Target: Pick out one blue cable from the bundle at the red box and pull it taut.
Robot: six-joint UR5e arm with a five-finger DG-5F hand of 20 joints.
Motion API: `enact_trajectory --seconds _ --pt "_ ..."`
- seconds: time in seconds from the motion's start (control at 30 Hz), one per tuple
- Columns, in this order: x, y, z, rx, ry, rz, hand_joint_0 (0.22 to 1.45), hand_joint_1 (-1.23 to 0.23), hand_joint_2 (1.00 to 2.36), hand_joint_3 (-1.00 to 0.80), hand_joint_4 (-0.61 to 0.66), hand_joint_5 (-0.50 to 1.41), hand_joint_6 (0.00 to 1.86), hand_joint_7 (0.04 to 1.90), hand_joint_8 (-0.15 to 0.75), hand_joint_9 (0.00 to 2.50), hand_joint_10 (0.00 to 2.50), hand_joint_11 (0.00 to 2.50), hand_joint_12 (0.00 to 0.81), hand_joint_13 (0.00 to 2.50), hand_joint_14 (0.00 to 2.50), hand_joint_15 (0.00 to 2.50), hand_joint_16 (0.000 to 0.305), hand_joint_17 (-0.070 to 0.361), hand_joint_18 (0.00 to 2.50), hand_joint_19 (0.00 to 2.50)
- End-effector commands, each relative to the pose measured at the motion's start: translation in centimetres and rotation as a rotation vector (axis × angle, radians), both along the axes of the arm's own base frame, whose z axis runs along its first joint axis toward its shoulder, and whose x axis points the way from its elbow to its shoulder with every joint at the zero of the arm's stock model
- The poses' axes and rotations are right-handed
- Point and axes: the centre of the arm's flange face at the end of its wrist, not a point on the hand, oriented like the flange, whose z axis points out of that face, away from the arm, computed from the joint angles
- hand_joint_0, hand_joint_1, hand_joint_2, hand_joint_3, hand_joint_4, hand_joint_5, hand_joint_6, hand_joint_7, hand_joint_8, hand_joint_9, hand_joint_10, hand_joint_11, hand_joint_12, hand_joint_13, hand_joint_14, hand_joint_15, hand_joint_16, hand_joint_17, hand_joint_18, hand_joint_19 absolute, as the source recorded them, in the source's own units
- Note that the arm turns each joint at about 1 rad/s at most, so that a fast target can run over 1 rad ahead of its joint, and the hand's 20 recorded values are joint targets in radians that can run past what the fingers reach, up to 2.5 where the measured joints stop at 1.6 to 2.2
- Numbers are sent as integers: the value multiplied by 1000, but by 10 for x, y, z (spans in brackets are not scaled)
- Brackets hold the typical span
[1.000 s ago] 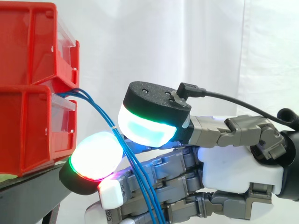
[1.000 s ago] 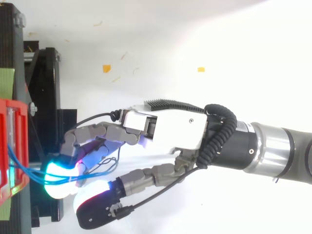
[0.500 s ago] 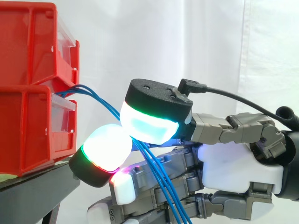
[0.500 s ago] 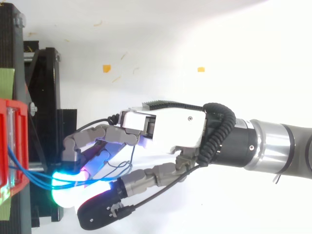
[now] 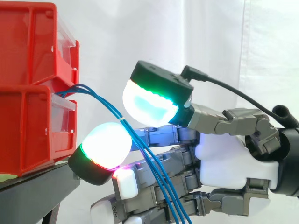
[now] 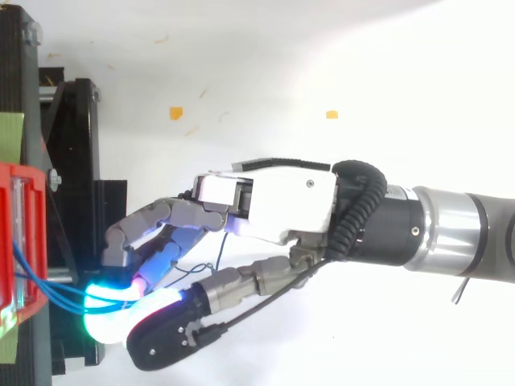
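Blue cables [image 5: 117, 113]: thin, glossy, several strands nearly parallel, cinched by a small pale tie [image 5: 122, 120] partway down. They exit at the seam where the upper red box [image 5: 28, 42] sits on the lower red box [image 5: 28, 130], arc over, then sag down-right across the hand [image 5: 233, 163]. Slack curve, so nothing taut yet.

Hand is close in to the box front. Bundle runs thru the gap betw. the thumb pad [image 5: 149, 102] above and one finger pad [image 5: 105, 147] below. Fingers loosely extended, thumb lifted clear. Pads apart, no pinch, nothing gripped; strands just lie across the fingers.

I read that posture as setup for singling out: pads bracket the bundle near the tie, where strands sit tight together, w/ room to close on one. In top view the strands reach the glowing pads at the box edge. Can't say for sure whether one strand is already split off behind a finger.

Boxes sit on a black stand [image 5: 42, 186], white curtain [image 5: 210, 42] behind.
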Motion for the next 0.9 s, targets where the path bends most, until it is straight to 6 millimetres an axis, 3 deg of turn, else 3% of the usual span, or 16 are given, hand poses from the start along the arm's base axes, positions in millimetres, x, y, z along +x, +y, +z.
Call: enact_trajectory --seconds 0.0,0.43,0.87 --pt "2 -4 5 8 15 5 607 -539 1017 -259 114 -125 806 867 289 932 27 723 304 701 19 411 44 100 609 633" --pt "7 -11 23 16 50 41 600 -638 1018 -162 116 -141 903 768 307 968 30 809 316 719 19 422 47 106 638 624" --pt "6 -20 23 15 53 36 670 -744 1019 -242 -67 -151 957 764 286 1042 32 914 307 733 18 427 44 100 666 607"
